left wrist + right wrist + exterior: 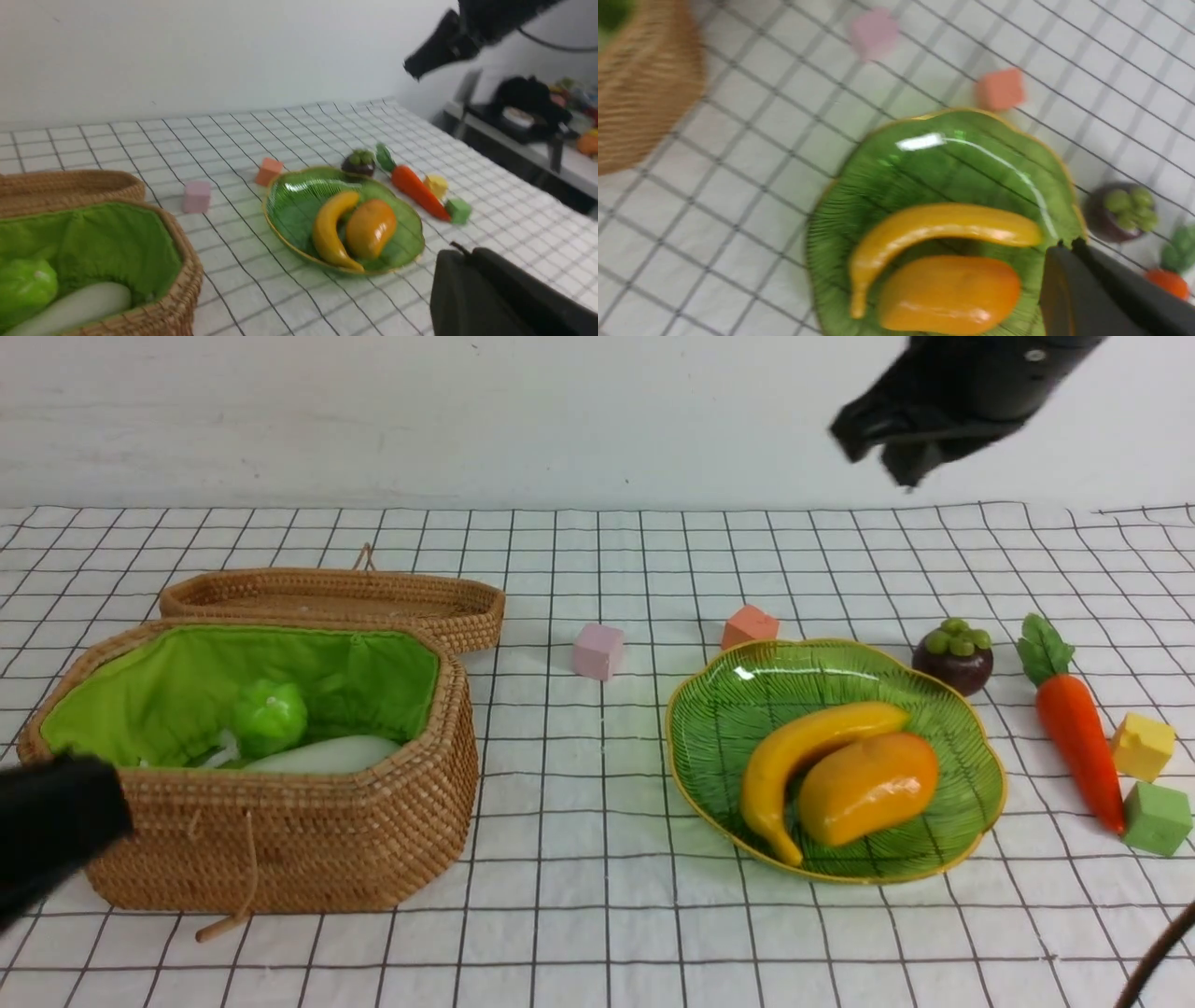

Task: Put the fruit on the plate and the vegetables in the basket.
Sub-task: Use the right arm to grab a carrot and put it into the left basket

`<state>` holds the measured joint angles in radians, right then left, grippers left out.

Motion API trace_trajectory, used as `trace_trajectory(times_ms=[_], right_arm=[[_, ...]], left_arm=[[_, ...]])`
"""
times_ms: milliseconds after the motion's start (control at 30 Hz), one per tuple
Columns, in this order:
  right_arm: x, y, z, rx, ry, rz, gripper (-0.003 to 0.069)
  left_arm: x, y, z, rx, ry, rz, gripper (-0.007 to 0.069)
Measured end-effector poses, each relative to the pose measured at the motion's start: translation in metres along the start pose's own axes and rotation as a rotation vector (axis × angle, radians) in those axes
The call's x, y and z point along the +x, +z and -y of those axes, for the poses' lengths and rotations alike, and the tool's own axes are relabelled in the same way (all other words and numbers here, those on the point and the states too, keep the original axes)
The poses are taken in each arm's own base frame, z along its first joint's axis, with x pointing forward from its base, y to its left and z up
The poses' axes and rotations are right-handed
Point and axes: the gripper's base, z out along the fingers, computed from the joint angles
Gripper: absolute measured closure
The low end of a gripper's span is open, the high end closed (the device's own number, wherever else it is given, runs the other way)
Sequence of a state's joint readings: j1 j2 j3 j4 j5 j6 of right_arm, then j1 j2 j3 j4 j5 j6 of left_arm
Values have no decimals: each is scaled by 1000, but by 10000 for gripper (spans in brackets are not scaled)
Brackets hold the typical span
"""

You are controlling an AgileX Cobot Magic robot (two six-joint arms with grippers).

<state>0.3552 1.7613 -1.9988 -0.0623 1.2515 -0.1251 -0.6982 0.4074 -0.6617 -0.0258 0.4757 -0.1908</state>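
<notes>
- Front view, left side: open basket (280, 840) on the checked cloth (579, 859), holding the ridged gourd (269, 714) and the white radish (327, 753) on its green lining. Radish lying flat, long axis roughly left to right.
- Flat wicker lid (336, 602) just behind the basket.
- Right of centre: plate (719, 709) carrying the banana (803, 747) and the mango (868, 789), touching. Both slanted from far right to near left, with the banana's inner curve against the mango.
- Mangosteen (952, 655) on the cloth, just beyond the plate's far right rim, green cap up.
- Carrot (1078, 737) on the cloth right of the plate, leaves toward the far wall, tip toward the robot.
- Yellow cube (1142, 747) and green cube (1158, 818) just beside the carrot's tip half. Pink cube (597, 651) and orange cube (749, 625) behind the plate.
- Right gripper (878, 443) high above the far right, pressed together, carrying nothing.
- Left gripper (84, 807) high by the basket's near left corner, blurred, pressed together.
- Left wrist view: gourd and radish in the basket, banana and mango on the plate, carrot leaves near the mangosteen.
- Right wrist view, blurred: plate from above with banana against mango; mangosteen and carrot off its rim.
</notes>
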Motion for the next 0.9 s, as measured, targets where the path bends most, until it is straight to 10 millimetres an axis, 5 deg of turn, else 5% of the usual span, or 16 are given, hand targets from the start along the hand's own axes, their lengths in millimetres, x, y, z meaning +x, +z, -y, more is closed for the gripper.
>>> trace_trajectory(times_ms=[133,233,433,633,900], right_arm=[[30,20,68,66,243,-97,637],[48,37,93,64,339,-161,608],[97,119,154,46,541,-292,387],[114,183,172,43,489,-275,220],[133,240,178,72,460,-265,195]], left_arm=[[9,-1,12,132,110,-94,617],[9,-2,16,179,118,-93,617],[6,-2,19,215,109,-55,611],[4,-2,19,211,109,-34,606],[-2,-2,18,193,102,35,599]])
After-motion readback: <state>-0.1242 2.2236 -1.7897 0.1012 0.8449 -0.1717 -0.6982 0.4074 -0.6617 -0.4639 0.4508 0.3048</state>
